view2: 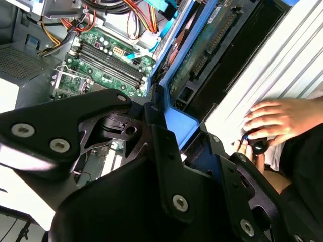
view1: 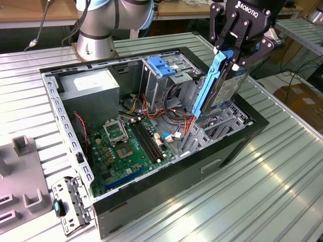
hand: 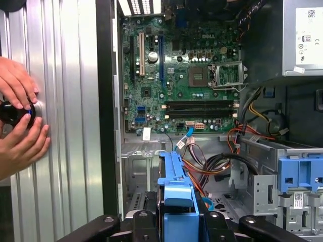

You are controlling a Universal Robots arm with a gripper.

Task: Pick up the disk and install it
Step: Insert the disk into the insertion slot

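Several grey moulded fixtures [view1: 20, 191] sit at the lower left of the exterior view on the ribbed metal surface [view1: 252, 191]. A slotted metal bracket [view1: 70, 204] lies just beside them.

Centre frame: open computer case [view1: 151, 186], open side up. Inside it:
- grey power supply box [view1: 93, 91] at the upper left of the case
- green motherboard [view1: 126, 151] below that
- blue drive caddy [view1: 164, 65] toward top centre

Arm base [view1: 98, 30] stands behind the case, top of frame.

Upper right: hand [view1: 236, 58] clenched on the upper end of the disk [view1: 227, 91], grasping it. The disk is steeply tilted, with its blue rail [view1: 208, 85] facing frame left. Its lower end is at the mouth of the grey drive bay [view1: 212, 131] at the case's right end; contact there cannot be told.

In the first wrist view, a person's fingers [hand: 20, 146] rest on the surface just outside the case wall, around a black knob [hand: 12, 113].
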